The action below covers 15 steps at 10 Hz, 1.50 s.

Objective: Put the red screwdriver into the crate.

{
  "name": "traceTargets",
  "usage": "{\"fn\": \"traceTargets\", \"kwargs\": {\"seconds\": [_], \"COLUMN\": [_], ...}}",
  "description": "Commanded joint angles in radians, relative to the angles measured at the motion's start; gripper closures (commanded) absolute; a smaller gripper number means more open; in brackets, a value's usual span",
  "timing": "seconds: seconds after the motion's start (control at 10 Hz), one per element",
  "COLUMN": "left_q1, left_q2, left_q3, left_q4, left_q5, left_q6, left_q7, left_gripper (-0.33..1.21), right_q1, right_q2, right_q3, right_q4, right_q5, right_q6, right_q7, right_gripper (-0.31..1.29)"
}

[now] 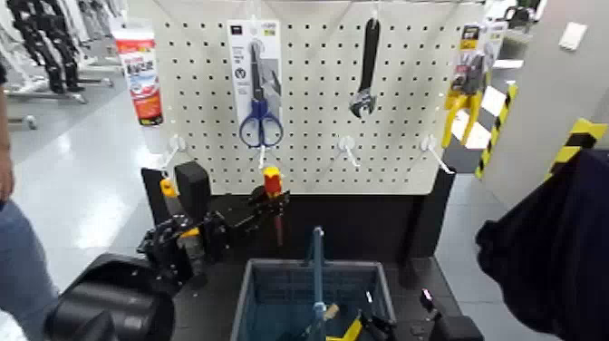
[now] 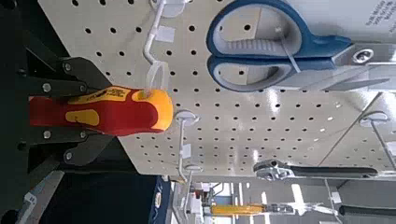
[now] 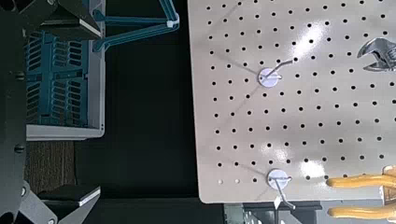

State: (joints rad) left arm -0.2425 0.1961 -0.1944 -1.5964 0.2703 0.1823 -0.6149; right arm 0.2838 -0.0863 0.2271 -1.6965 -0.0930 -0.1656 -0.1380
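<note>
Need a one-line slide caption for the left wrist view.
Left gripper holds the red screwdriver before the pegboard, beneath hanging blue scissors.

I note the red screwdriver has a glossy, smooth plastic handle in red with yellow inlays. The left gripper holding it looks like matt black metal with visible screw heads. The crate is blue-grey moulded plastic with a gridded wall. The pegboard is smooth, glossy cream board; its hooks look glossy white.
</note>
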Motion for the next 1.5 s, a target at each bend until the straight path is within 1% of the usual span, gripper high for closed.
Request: {"fn": "traceTargets", "kwargs": {"seconds": [0.1,0.5,0.8,1.2,1.4,1.5], "left_q1": [0.038,0.134,0.180,0.206,0.200,0.192], "left_q2": [0.006,0.003,0.005,0.002,-0.001,-0.009], "left_q3": [0.004,0.070,0.087,0.076,0.047,0.041], "left_q4": [-0.096,-0.243,-0.247,-0.158,-0.050,-0.005], "left_q5": [0.024,0.032,0.109,0.168,0.185,0.187], "left_q6": [0.068,0.264,0.302,0.258,0.172,0.149], "left_q7": [0.018,0.047,0.050,0.043,0.021,0.020], "left_gripper": [1.20,1.20,1.20,1.20,1.20,1.20], "right_q1": [0.000,0.003,0.005,0.005,0.005,0.005], "right_q2": [0.000,0.000,0.000,0.000,0.000,0.000], "right_q3": [0.000,-0.002,-0.003,-0.003,0.000,0.000], "right_q4": [0.000,-0.002,-0.003,-0.005,-0.003,-0.003], "right_q5": [-0.002,-0.005,-0.008,-0.011,-0.013,-0.014], "right_q6": [0.000,0.000,-0.002,-0.003,-0.003,-0.002], "right_q7": [0.000,0.000,0.001,0.003,0.003,0.005], "right_gripper": [0.14,0.14,0.14,0.14,0.14,0.14]}}
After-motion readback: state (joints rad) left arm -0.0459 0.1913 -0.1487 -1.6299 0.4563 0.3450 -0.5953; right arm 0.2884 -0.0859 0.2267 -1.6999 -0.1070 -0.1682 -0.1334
